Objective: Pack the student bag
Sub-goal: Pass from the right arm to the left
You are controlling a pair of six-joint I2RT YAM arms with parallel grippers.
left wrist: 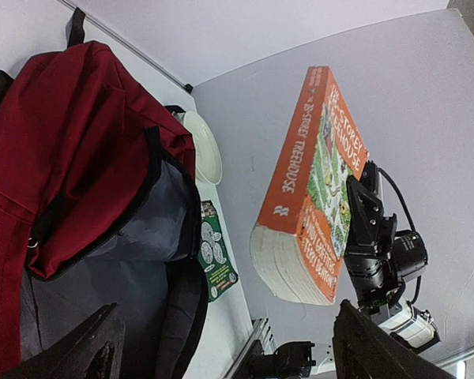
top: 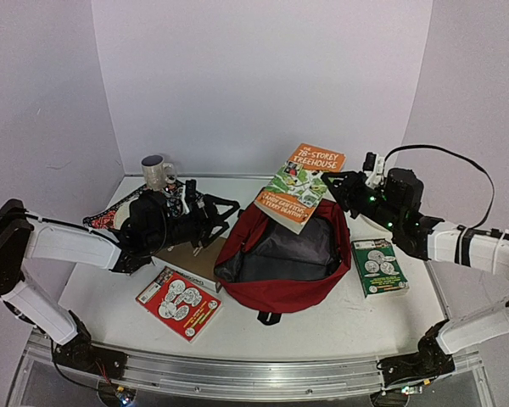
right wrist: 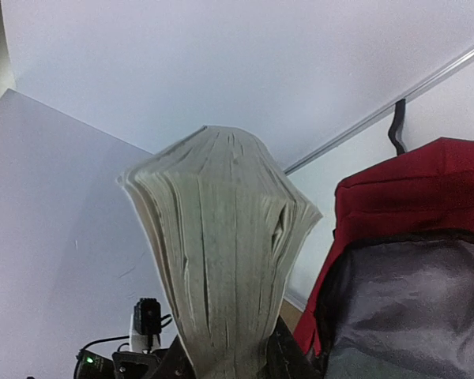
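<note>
Top external view | right end effector [top: 338, 188] gripped the 78-Storey Treehouse book [top: 299, 185] above the open student bag [top: 282, 295] | left end effector [top: 217, 222] stood spread, empty, beside the bag.

White shells on the long links of left arm [top: 64, 242] and right arm [top: 483, 250], black housings at every joint, black bases [top: 76, 349] below. All black on the left gripper [top: 220, 216], with angular matt fingers [left wrist: 95, 351]. Black again on the right gripper [top: 332, 183], dotted with small green lights [top: 370, 197] and topped by a white block [top: 375, 175]. Stubby black barrel [left wrist: 413, 254] on its side. Thin black cable [top: 445, 149] looped from wrist to forearm; dark bands [top: 467, 246] round the white forearm.
</note>
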